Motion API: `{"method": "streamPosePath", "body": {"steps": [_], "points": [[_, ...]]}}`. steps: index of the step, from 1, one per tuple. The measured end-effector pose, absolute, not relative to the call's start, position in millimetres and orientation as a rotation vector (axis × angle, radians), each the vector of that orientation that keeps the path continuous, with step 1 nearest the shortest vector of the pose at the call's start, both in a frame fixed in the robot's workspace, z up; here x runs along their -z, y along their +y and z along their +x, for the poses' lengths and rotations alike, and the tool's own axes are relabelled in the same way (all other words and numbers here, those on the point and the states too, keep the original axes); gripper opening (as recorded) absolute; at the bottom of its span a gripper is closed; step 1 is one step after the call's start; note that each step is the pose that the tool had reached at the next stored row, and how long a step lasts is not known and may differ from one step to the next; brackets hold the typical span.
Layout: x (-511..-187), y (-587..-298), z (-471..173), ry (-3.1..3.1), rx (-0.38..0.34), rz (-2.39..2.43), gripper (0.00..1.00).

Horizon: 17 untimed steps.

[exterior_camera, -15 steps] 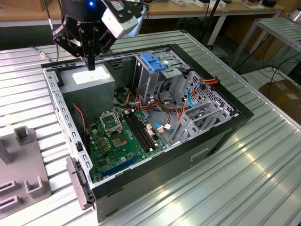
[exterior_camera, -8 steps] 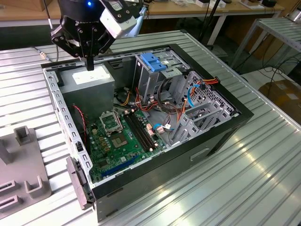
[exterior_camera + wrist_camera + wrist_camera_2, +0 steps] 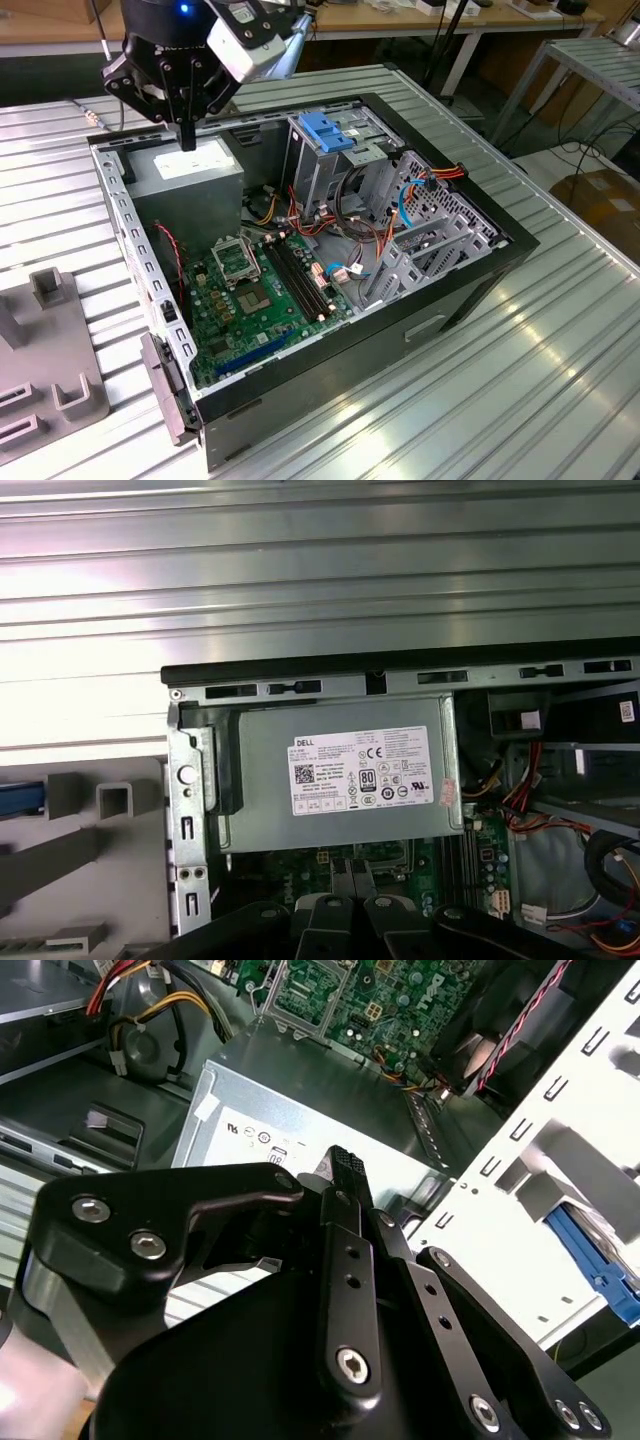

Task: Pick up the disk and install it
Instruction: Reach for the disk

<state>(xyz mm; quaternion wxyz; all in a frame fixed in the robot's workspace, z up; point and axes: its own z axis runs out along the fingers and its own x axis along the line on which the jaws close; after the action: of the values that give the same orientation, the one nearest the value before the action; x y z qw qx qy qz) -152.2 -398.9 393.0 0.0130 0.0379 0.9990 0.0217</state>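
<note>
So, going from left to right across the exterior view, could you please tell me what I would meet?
Grey fixture plate → power-supply box → blue latch → orange cables → cardboard box.

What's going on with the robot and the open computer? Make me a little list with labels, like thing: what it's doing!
place: open computer case lying on a ribbed metal table
gripper: fingers shut, holding nothing, right over the grey power-supply box; cannot tell if it touches
disk: probably this blue-railed piece outside the case wall, not gripped
drive cage: grey, with a blue latch on top
motherboard: green, on the case floor
</note>
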Motion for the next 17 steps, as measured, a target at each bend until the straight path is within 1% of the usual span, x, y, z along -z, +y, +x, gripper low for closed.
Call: {"method": "streamPosePath", "body": {"steps": [17], "points": [[-392.7, -398.9, -159.4, 3.113, -0.068, 0.118, 0.1]]}}
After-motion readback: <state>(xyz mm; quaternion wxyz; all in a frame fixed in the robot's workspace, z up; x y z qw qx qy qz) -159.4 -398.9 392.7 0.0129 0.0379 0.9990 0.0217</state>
